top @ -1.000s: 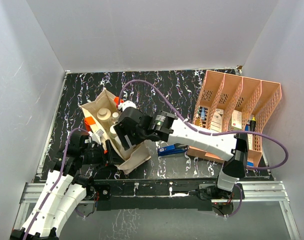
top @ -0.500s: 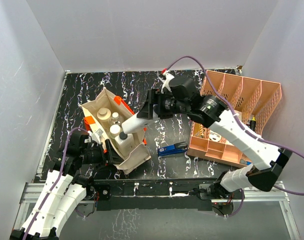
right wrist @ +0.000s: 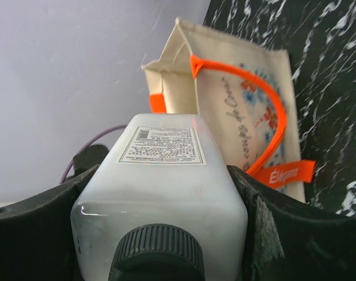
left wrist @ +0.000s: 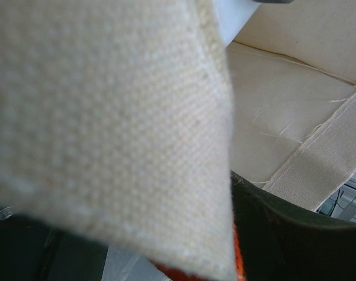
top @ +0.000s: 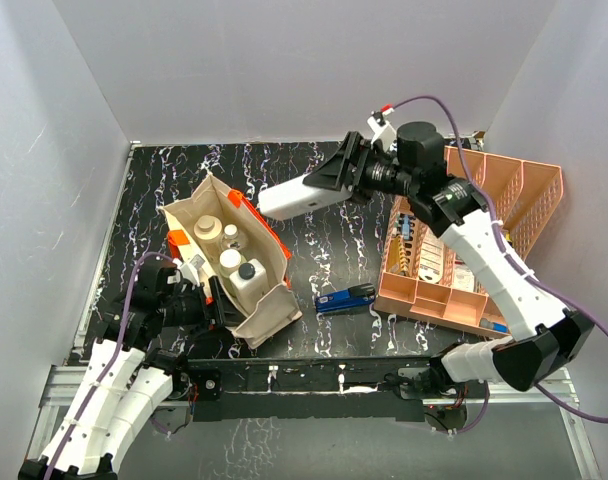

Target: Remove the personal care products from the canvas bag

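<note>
Table point(top: 174, 180): black with white veining; all items below are carried on it or held above it.

Canvas bag point(top: 274, 312): beige, orange strap handles; stood open at the left of the table, mouth upward. In the right wrist view its printed side point(right wrist: 236, 111) and an orange tag are seen.

Right gripper point(top: 334, 180): raised above the table, between the bag and the organizer. Jaws are closed on the sides of a white squarish bottle.

White squarish bottle point(top: 296, 196): held roughly level and clear of the bag, base pointed left. In the right wrist view its black cap is nearest the camera and the label point(right wrist: 162, 145) faces up.

Second white bottle point(top: 250, 282): black cap; stood inside the bag, nearest the arms.

Middle cylinder bottle point(top: 230, 259): inside the bag, just behind the second white bottle.

Rear cylinder bottle point(top: 209, 230): inside the bag, toward the far end.

Tiny bottle point(top: 231, 233): inside the bag, beside the rear cylinder bottle.

Left gripper point(top: 199, 300): placed at the bag's near rim. It is not pinching the cloth; the jaws are part open, and canvas point(left wrist: 108, 129) fills most of the left wrist view.

Stapler point(top: 346, 297): blue-black; on the table between the bag and the organizer.

Organizer point(top: 529, 205): salmon-pink, divided; at the right, with cartons point(top: 434, 250) inside.
</note>
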`<action>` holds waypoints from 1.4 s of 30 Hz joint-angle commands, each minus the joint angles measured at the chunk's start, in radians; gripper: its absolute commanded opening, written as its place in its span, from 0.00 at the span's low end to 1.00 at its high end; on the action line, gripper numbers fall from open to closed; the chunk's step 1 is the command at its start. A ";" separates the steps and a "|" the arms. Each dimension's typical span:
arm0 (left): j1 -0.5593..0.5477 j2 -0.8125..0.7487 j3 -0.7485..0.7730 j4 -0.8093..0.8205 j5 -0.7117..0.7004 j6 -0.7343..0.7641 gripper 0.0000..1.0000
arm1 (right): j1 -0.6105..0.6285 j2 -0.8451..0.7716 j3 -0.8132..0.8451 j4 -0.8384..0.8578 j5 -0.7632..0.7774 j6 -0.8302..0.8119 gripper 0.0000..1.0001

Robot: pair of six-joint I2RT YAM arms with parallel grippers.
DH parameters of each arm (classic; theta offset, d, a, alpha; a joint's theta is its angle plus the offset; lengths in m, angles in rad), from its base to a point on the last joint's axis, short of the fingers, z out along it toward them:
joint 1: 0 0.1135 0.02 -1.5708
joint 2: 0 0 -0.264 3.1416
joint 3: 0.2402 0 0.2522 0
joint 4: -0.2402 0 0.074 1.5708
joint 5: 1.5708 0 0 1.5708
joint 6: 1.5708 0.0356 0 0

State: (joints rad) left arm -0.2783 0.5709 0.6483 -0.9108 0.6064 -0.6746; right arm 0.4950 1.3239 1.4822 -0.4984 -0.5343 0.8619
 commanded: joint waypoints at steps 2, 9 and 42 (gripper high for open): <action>-0.003 -0.016 0.046 -0.049 0.003 0.006 0.69 | -0.025 0.077 0.215 0.105 0.078 -0.155 0.08; -0.003 -0.027 0.051 -0.062 -0.004 0.002 0.69 | -0.023 0.243 0.350 -0.100 0.406 -0.490 0.08; -0.003 0.005 0.070 -0.093 -0.022 0.041 0.71 | 0.013 0.929 0.841 -0.376 0.733 -0.740 0.17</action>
State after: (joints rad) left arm -0.2787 0.5644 0.6922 -0.9730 0.5606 -0.6540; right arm 0.5087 2.2677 2.2223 -0.9379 0.1703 0.1474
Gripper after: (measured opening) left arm 0.706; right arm 0.764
